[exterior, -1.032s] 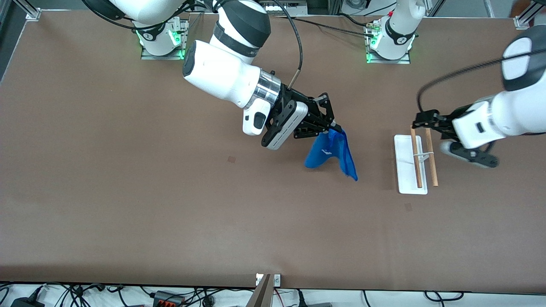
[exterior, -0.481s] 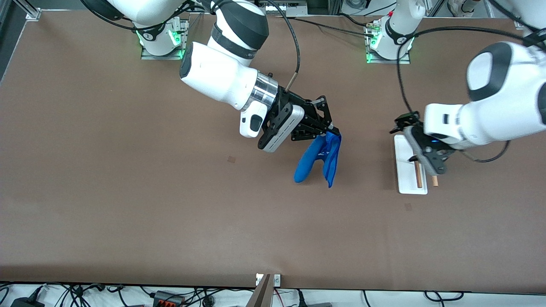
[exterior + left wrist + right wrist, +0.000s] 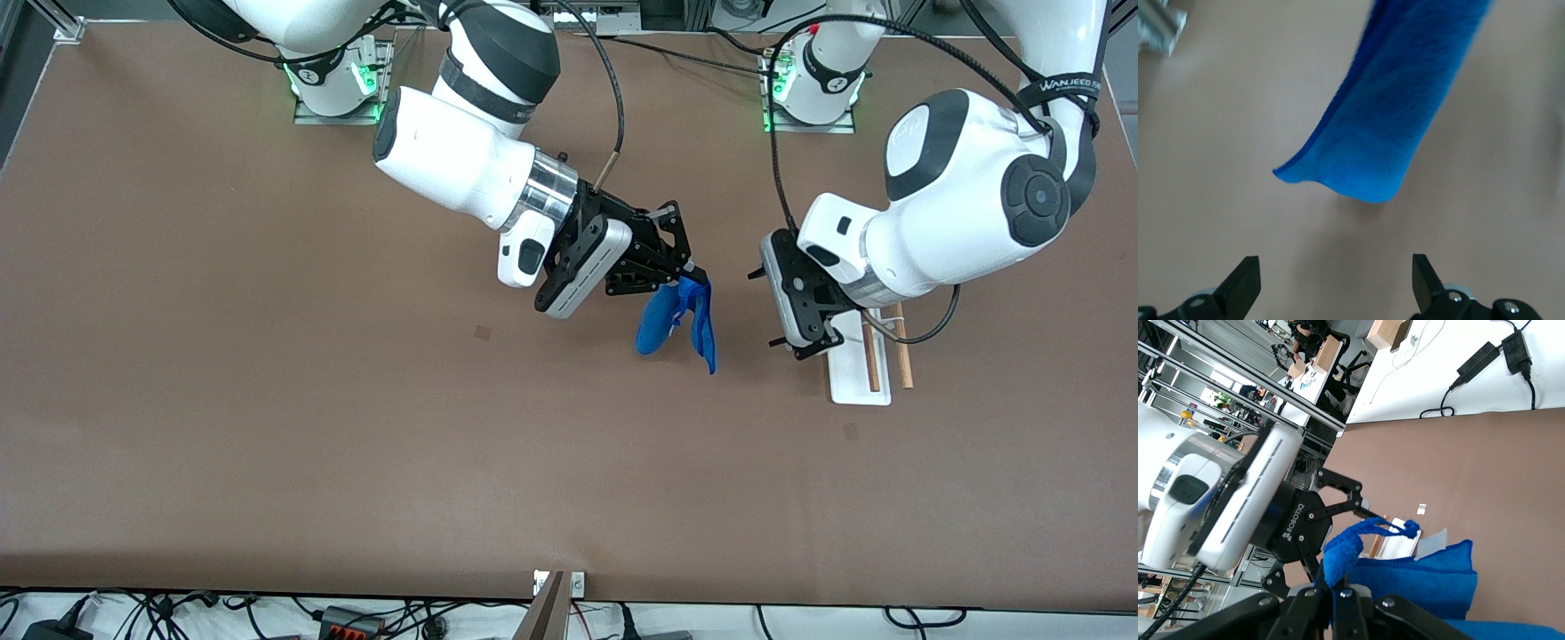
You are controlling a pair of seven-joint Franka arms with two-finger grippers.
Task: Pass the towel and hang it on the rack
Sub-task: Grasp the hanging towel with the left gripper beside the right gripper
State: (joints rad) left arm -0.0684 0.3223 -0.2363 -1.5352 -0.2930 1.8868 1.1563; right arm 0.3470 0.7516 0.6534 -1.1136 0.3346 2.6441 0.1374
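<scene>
Front view: right gripper (image 3: pixel 696 277) is up over the middle of the table (image 3: pixel 267 400), fingers pinched tight on the top corner of the towel (image 3: pixel 680 322). The bright blue cloth hangs down from it in folds, clear of the surface. Left gripper (image 3: pixel 772 307) hovers between the towel and the rack (image 3: pixel 855 378), near the hanging cloth but not touching it. Left wrist view shows its two black fingertips (image 3: pixel 1245 283) spread wide, with the towel's lower edge dangling ahead of them and nothing between them. Rack sits on the table toward the left arm's end, partly covered by the left wrist; its white base and two wooden bars are bare.
</scene>
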